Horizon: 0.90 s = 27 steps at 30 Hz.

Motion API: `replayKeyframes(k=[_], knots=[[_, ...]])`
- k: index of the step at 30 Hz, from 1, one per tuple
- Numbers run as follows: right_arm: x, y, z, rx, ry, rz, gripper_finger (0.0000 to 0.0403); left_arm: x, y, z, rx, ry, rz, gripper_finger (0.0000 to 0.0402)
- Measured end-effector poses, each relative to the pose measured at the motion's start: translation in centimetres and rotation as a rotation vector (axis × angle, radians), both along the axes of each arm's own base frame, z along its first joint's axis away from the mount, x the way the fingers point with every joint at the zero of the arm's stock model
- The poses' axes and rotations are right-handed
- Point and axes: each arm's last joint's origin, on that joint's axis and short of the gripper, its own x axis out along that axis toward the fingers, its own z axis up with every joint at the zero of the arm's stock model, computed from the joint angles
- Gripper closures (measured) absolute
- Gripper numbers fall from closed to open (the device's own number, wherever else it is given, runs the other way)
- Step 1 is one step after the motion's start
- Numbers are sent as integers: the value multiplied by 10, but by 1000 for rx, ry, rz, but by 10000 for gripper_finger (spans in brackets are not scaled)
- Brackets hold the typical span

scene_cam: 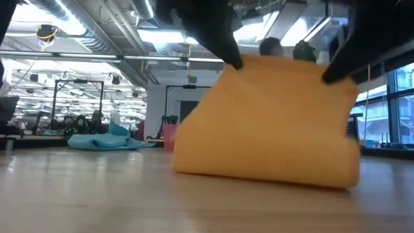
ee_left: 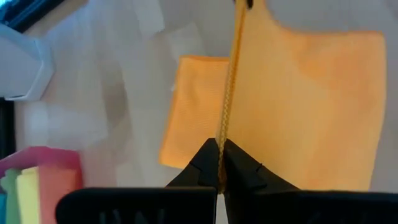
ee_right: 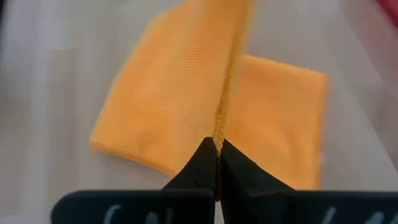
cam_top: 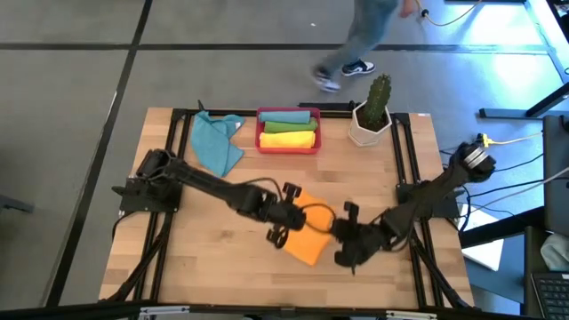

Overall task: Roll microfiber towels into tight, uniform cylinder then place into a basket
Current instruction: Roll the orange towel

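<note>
The low view shows the orange towel (scene_cam: 272,123) lifted.

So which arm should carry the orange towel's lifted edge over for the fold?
Neither alone, probably: left gripper and right gripper each pinch a corner of the orange towel, so moving together keeps the edge level.

a robotics lab or workshop: exposed ceiling ducts (scene_cam: 97,32), strip lights, black equipment frames (scene_cam: 65,97), floor cables (cam_top: 516,142), and a wooden workbench (cam_top: 222,258).
</note>
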Motion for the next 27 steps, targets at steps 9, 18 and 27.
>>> replayKeyframes(k=[9,18,27], knots=[[-9,-54,-34,52,-17,-144,400,13,70,-24,-108,-17,56,401],[-2,-85,-48,137,7,-196,398,2,109,-62,-257,14,83,401],[-3,-85,-50,235,59,-166,395,-2,109,-73,-257,18,86,384]])
